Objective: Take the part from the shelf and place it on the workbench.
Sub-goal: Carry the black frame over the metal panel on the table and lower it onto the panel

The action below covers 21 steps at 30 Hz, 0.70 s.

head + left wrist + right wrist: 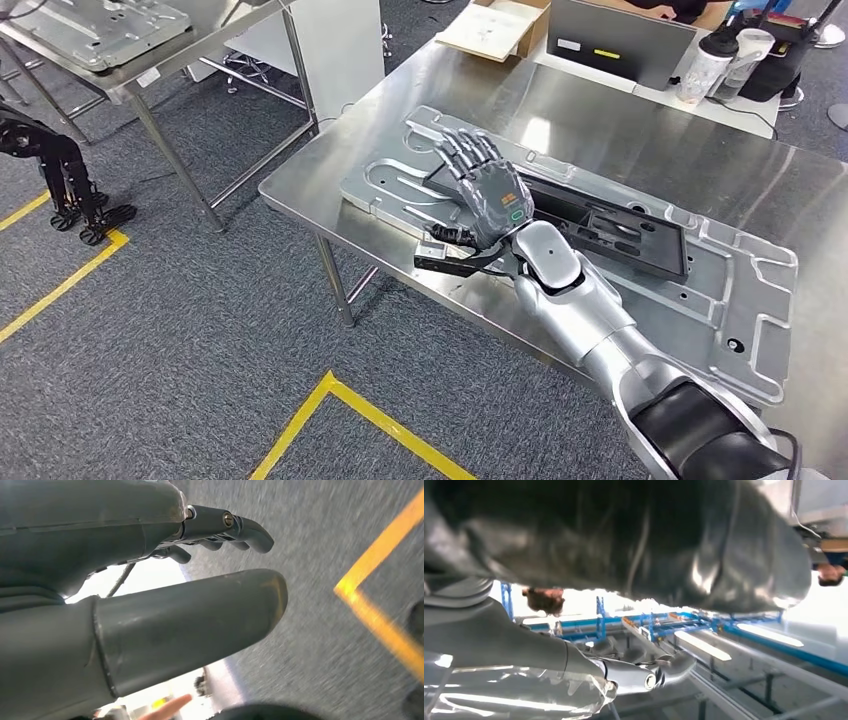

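The part [740, 290], a large stamped silver metal plate with a black insert [610, 225], lies flat on the steel workbench [600, 110]. My right hand [490, 190] is stretched out over the plate's left end, palm down and fingers spread, holding nothing. In the right wrist view the right hand [574, 665] is seen against ceiling lights and blue beams. My left hand [150, 605] hangs over the grey carpet, thumb out and fingers loosely bent, with nothing in it.
A second steel table [150, 75] at the back left carries a similar plate [100, 30]. A cardboard box [495, 25], a grey laptop [620, 40] and bottles [705, 65] stand behind the workbench. Yellow floor lines [340, 395] run below its front edge.
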Each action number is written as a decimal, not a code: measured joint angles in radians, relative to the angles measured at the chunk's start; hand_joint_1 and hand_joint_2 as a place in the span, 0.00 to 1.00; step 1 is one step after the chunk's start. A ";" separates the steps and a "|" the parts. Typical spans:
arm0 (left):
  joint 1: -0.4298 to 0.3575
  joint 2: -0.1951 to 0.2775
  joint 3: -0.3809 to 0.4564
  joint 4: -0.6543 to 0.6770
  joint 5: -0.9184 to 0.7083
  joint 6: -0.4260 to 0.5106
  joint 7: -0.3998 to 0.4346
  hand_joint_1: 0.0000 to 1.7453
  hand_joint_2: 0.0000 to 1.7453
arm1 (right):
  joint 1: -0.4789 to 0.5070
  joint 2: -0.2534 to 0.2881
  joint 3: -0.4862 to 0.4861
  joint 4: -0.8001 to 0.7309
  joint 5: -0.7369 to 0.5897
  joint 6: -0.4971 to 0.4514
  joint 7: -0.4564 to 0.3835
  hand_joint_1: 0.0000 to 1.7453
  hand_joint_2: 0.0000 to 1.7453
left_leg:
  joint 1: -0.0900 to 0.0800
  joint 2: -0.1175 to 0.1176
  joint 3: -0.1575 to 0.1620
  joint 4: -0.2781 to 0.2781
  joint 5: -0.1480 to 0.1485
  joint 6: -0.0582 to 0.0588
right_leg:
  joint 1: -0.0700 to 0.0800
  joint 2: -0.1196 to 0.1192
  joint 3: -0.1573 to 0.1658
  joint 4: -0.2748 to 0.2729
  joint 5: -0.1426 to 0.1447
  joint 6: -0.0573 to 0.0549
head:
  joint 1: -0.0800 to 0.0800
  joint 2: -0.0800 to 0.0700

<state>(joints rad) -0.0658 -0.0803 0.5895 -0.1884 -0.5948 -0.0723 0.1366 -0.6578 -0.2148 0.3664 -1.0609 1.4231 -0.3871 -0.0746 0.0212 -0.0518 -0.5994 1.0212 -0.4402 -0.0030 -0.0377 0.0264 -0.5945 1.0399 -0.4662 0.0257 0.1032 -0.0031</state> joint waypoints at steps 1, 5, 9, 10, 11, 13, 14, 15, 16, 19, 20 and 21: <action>0.002 -0.001 0.000 0.000 0.000 0.000 0.000 0.00 0.00 | 0.000 0.004 0.002 -0.009 0.000 0.000 0.000 0.00 0.00 | 0.001 0.006 -0.006 0.011 -0.008 -0.004 | 0.000 -0.006 0.001 -0.001 0.001 -0.009 | 0.000 0.000; 0.000 -0.002 0.002 0.000 -0.005 0.002 -0.001 0.00 0.00 | 0.003 0.010 0.011 -0.035 0.000 0.006 0.001 0.00 0.00 | 0.002 0.039 -0.108 0.220 -0.109 -0.013 | 0.006 -0.040 0.004 -0.004 0.000 -0.029 | -0.001 0.000; 0.003 -0.002 0.003 0.000 -0.013 0.003 -0.002 0.00 0.00 | 0.011 0.016 0.032 -0.063 0.001 0.012 0.005 0.00 0.00 | 0.000 0.053 -0.103 0.198 -0.058 -0.003 | 0.015 -0.073 0.010 -0.003 -0.006 -0.031 | -0.001 0.000; 0.003 -0.002 0.003 0.000 -0.017 0.005 -0.002 0.00 0.00 | 0.012 0.016 0.035 -0.072 0.001 0.013 0.009 0.00 0.00 | -0.004 0.074 -0.068 0.127 -0.030 0.002 | 0.017 -0.081 0.013 -0.003 -0.008 -0.029 | -0.001 0.000; 0.002 -0.002 0.003 0.000 -0.023 0.007 -0.002 0.00 0.00 | 0.011 0.016 0.037 -0.080 0.001 0.013 0.014 0.00 0.00 | -0.009 0.090 -0.038 0.067 -0.009 0.007 | 0.019 -0.089 0.016 -0.003 -0.011 -0.025 | -0.001 0.000; 0.000 -0.002 0.003 0.000 -0.030 0.012 -0.001 0.00 0.00 | 0.011 0.015 0.040 -0.093 0.000 0.014 0.019 0.00 0.00 | -0.019 0.107 -0.015 0.014 -0.001 0.015 | 0.024 -0.103 0.019 -0.005 -0.014 -0.015 | 0.000 0.000; 0.001 -0.002 0.003 0.000 -0.033 0.013 -0.001 0.00 0.00 | 0.010 0.014 0.042 -0.097 0.000 0.014 0.019 0.00 0.00 | -0.021 0.096 -0.017 0.012 0.002 0.019 | 0.026 -0.111 0.021 -0.007 -0.014 -0.009 | 0.000 0.000; 0.002 -0.002 0.003 0.000 -0.033 0.014 -0.001 0.00 0.00 | 0.011 0.014 0.043 -0.102 0.000 0.014 0.019 0.00 0.00 | -0.020 0.086 -0.016 0.008 0.005 0.024 | 0.025 -0.118 0.023 -0.009 -0.015 -0.003 | -0.001 0.000; 0.002 -0.002 0.003 0.000 -0.035 0.015 0.000 0.00 0.00 | 0.011 0.014 0.045 -0.106 -0.001 0.015 0.019 0.00 0.00 | -0.019 0.076 -0.014 0.003 0.008 0.030 | 0.023 -0.113 0.023 -0.004 -0.022 0.003 | 0.000 0.000; 0.002 -0.002 0.004 0.000 -0.041 0.018 0.003 0.00 0.00 | 0.013 0.009 0.047 -0.112 -0.004 0.018 0.019 0.00 0.00 | -0.016 0.047 -0.009 -0.008 0.016 0.046 | 0.018 -0.052 -0.032 0.123 -0.098 0.010 | 0.000 0.000; 0.002 -0.002 0.004 0.000 -0.043 0.019 0.004 0.00 0.00 | 0.016 0.007 0.048 -0.112 -0.004 0.019 0.019 0.00 0.00 | -0.018 0.036 -0.010 -0.008 0.016 0.049 | 0.018 -0.038 -0.067 0.192 -0.128 0.010 | 0.000 0.000; 0.002 -0.002 0.005 0.000 -0.043 0.020 0.004 0.00 0.00 | 0.020 0.005 0.048 -0.112 -0.004 0.019 0.018 0.00 0.00 | -0.020 0.024 -0.011 -0.007 0.016 0.050 | 0.019 -0.031 -0.097 0.248 -0.145 0.010 | 0.000 0.000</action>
<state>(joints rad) -0.0641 -0.0824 0.5945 -0.1884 -0.6382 -0.0525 0.1408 -0.6377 -0.2101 0.4149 -1.1733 1.4187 -0.3681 -0.0562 0.0015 -0.0275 -0.6100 1.0140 -0.4238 0.0473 -0.0185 -0.0049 -0.6912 1.2875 -0.6110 0.0355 0.1030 -0.0031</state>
